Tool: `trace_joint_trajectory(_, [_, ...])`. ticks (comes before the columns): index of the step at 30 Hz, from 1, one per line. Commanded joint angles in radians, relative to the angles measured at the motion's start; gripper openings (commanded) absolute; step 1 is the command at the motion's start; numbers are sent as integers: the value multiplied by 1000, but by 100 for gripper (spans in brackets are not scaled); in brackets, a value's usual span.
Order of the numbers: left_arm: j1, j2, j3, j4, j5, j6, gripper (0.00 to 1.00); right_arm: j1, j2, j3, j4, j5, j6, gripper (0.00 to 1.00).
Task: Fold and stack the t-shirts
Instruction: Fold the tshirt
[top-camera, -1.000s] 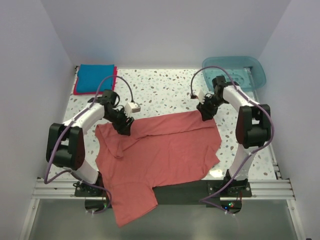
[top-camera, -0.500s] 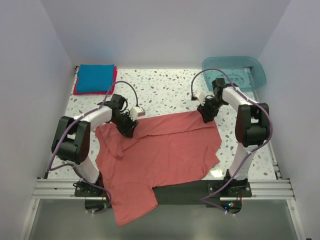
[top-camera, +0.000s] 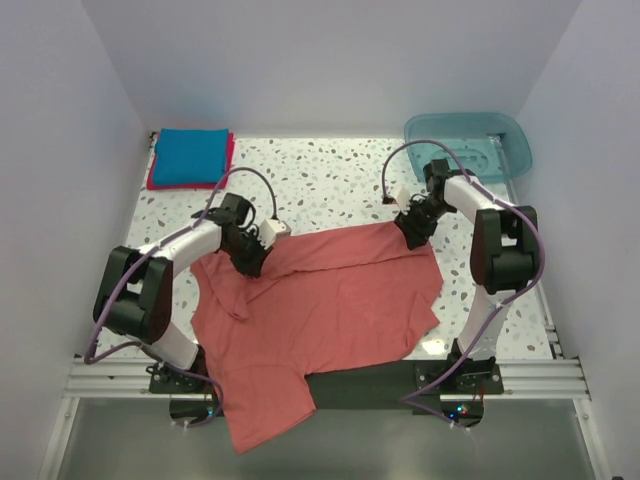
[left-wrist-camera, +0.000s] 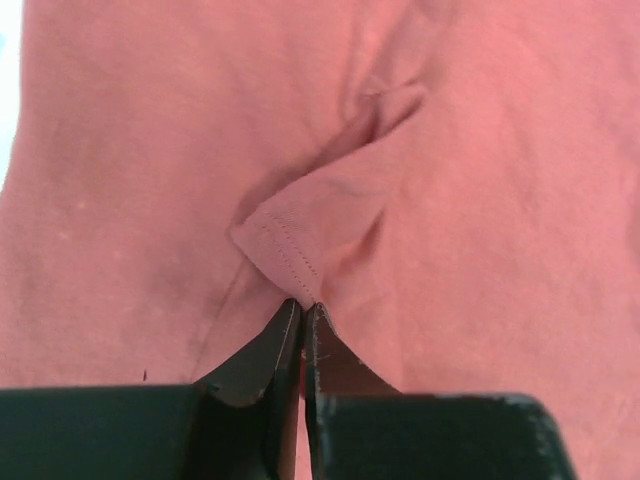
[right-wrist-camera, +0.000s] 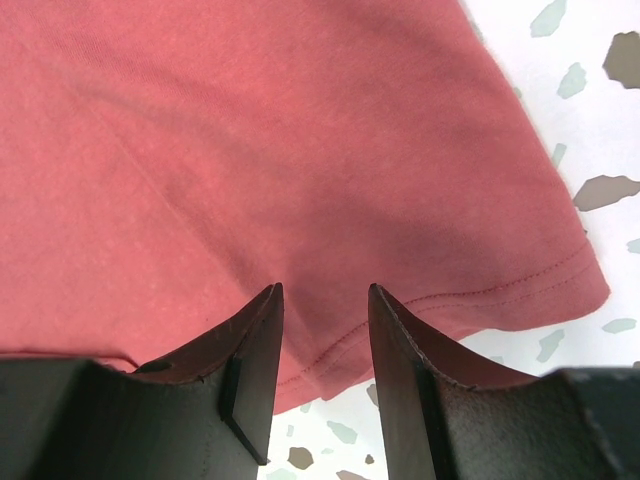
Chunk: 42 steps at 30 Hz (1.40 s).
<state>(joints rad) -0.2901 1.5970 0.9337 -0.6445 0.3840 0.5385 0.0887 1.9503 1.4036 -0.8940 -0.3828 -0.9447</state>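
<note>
The salmon-red t-shirt (top-camera: 320, 300) lies spread over the middle of the table, its lower part hanging past the front edge. My left gripper (top-camera: 250, 262) is shut on a pinched fold of its hem (left-wrist-camera: 285, 245) near the shirt's upper left. My right gripper (top-camera: 412, 234) is open, its jaws straddling the shirt's upper right hem (right-wrist-camera: 440, 310) just above the table. The bright blue t-shirt (top-camera: 190, 155) lies folded on top of the crimson-pink t-shirt (top-camera: 229, 157) at the back left corner.
A translucent teal plastic tub (top-camera: 470, 143) sits at the back right corner. White walls close in the table on three sides. The speckled tabletop (top-camera: 320, 180) shows bare between the stack and the tub.
My left arm has shifted slightly down with the shirt fold in its jaws. My right gripper has barely moved.
</note>
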Motion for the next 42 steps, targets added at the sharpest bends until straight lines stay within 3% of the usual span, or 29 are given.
trace_joint_trajectory(1, [-15,-63,-1,-64,94,41,5,-1,-47,-5,18,8,-8,43])
trace_joint_trajectory(2, [-21,-65,-1,-73,102,47,0,-3,-47,-6,20,10,-6,43])
trace_joint_trajectory(7, [-93,-133,-3,-170,205,118,0,-1,-48,5,12,12,-11,43])
trace_joint_trajectory(9, [-177,-185,-9,-208,226,168,0,-3,-51,5,3,12,-17,43])
trace_joint_trajectory(10, [-211,-201,-9,-240,217,182,14,-3,-51,5,3,12,-22,43])
trace_joint_trajectory(13, [-244,-259,-3,-250,198,192,37,-3,-51,11,-5,9,-23,44])
trace_joint_trajectory(14, [-241,-269,8,-250,187,180,38,-3,-53,14,-9,7,-22,44])
trace_joint_trajectory(17, [-175,-287,46,-248,179,150,39,-3,-60,32,-10,-7,0,44])
trace_joint_trajectory(20, [-9,-287,70,-210,204,86,37,-1,-67,63,-8,-16,33,44])
trace_joint_trajectory(22, [55,-267,57,-169,107,40,36,11,-57,83,-5,-1,52,44])
trace_joint_trajectory(26, [121,-156,30,-145,-75,5,34,34,-41,80,4,50,61,43])
trace_joint_trajectory(33, [167,23,62,-103,-229,-29,33,48,-13,12,81,194,69,43])
trace_joint_trajectory(39, [190,257,220,-52,-277,-20,28,48,81,29,219,360,125,44])
trace_joint_trajectory(42, [210,403,396,-53,-254,-25,27,48,171,107,311,413,145,44])
